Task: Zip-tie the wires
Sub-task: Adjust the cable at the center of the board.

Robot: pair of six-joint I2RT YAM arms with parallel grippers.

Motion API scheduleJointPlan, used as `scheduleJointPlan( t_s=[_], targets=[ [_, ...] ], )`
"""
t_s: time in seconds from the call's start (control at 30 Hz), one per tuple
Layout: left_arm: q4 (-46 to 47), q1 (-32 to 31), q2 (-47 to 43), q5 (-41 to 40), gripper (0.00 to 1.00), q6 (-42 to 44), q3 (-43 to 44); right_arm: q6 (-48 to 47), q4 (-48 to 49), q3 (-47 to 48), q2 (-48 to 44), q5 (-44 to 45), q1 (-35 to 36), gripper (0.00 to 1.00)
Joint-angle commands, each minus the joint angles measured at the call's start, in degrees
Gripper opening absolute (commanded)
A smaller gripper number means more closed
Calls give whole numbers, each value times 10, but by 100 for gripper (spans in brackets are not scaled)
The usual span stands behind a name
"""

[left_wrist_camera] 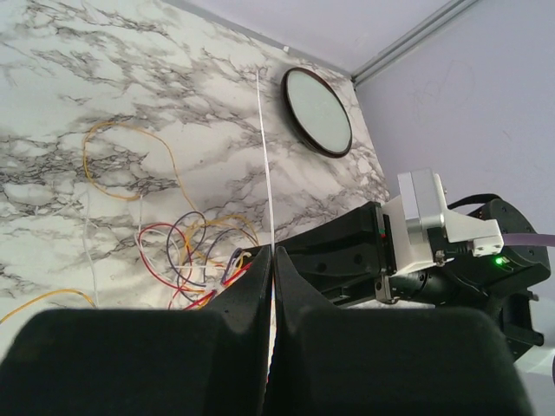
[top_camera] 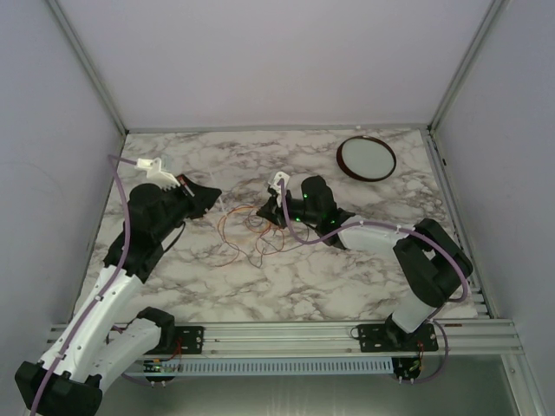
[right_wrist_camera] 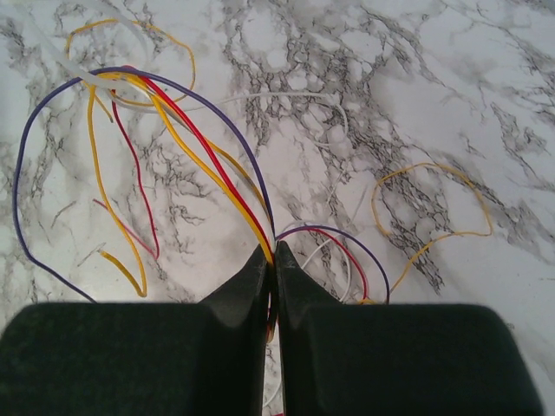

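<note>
Both grippers closed at mid-table, one on a strip and one on the wires.

The left gripper (left_wrist_camera: 270, 253) has its jaws pressed together on a thin white strip (left_wrist_camera: 264, 156) that runs straight out toward the far side. Just right of it, the right gripper (right_wrist_camera: 274, 251) is clamped on the wires (right_wrist_camera: 173, 121), with red, yellow and purple strands running into its tip. The rest of the bunch lies in loose loops on the marble table (top_camera: 347, 286) between and near the two grippers. The pinched ends are hidden between the fingers, and from above the strip is only faintly visible. A round dish (top_camera: 366, 157) sits far right, well apart from the loops, with bare marble on their far and near sides.
</note>
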Motion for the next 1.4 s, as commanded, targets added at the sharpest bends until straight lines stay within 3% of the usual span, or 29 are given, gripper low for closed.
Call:
scheduleJointPlan(
  t_s=[0.0, 0.23, 0.3, 0.4, 0.73, 1.1, 1.37],
  targets=[
    [-3, 3, -3, 6, 0, 11, 22, 9, 15, 21, -6, -22, -5, 7],
    [1, 4, 7, 23, 0, 19, 22, 8, 30, 12, -25, -83, -6, 45],
    [-1, 4, 8, 22, 0, 24, 25, 0, 31, 3, -37, -86, -8, 52],
    [-11, 4, 9, 22, 0, 31, 32, -2, 42, -13, -56, -94, -19, 55],
    [-22, 4, 11, 30, 0, 43, 43, -20, 109, -65, -91, -148, -43, 55],
    [-19, 4, 17, 39, 0, 43, 46, 34, 158, -26, -27, -219, -29, 29],
    [-15, 3, 17, 43, 0, 42, 44, 40, 168, -8, 13, -231, -11, 25]
  ],
)
